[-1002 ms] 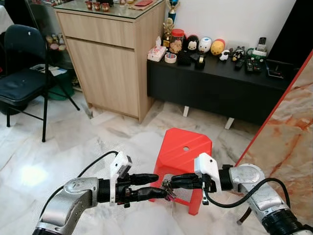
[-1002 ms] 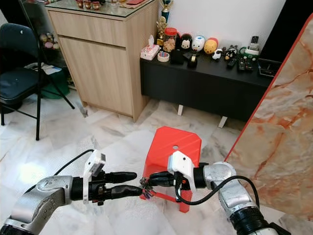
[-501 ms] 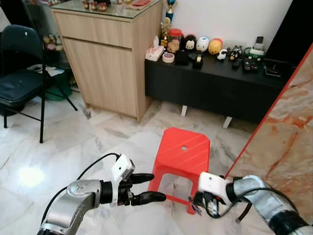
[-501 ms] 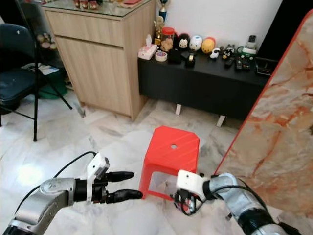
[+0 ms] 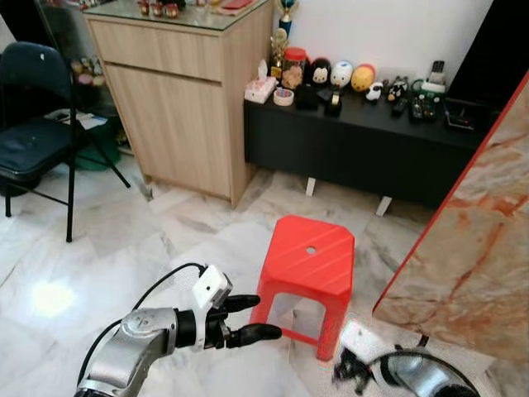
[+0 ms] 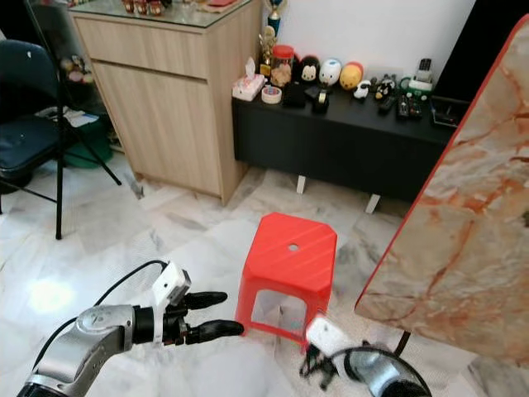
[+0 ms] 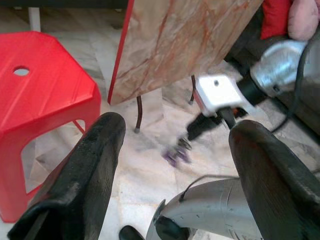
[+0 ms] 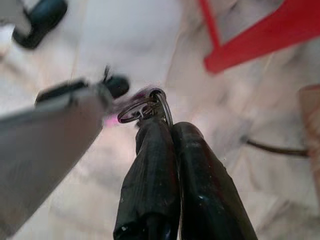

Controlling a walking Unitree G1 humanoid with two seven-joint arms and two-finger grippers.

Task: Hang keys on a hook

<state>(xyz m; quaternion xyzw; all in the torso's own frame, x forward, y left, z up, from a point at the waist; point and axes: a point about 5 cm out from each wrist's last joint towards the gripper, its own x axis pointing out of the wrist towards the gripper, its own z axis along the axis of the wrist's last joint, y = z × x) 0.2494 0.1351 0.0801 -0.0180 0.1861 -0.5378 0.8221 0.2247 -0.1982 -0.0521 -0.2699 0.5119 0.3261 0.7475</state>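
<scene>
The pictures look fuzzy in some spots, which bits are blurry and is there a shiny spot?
In the left eye view the right gripper is smeared, while the red stool stays sharp and a glare patch shines on the floor. In the left wrist view the keys are a blur. In the right wrist view the background is soft.

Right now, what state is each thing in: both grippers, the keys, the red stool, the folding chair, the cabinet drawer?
Left gripper: open, holding nothing, beside the stool.
Right gripper: shut on the key ring, low near the floor, blurred.
Keys: pinched at the fingertips, not on any hook.
Red stool: upright, nothing on top.
Folding chair: unfolded, seat bare.
Cabinet drawer: closed.
</scene>
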